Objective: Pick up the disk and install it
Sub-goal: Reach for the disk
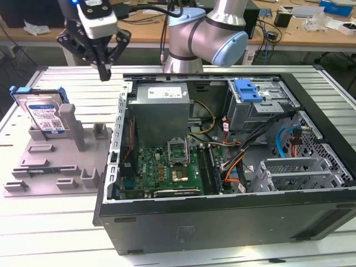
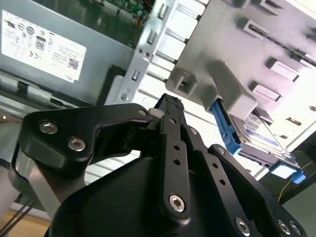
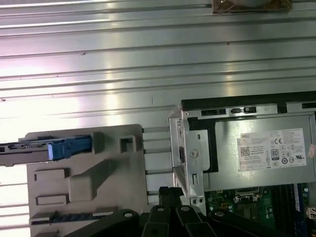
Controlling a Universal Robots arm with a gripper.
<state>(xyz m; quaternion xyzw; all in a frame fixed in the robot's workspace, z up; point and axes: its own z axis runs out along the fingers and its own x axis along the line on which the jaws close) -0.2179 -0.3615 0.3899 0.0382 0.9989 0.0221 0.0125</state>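
Black metal gripper, pinched narrow and empty, hangs between open black computer case and silver, blue-bracketed disk.

Exterior view looks down obliquely across the case; both wrist views, seemingly nearer, share the fixture.

A grey post hides part of the disk.
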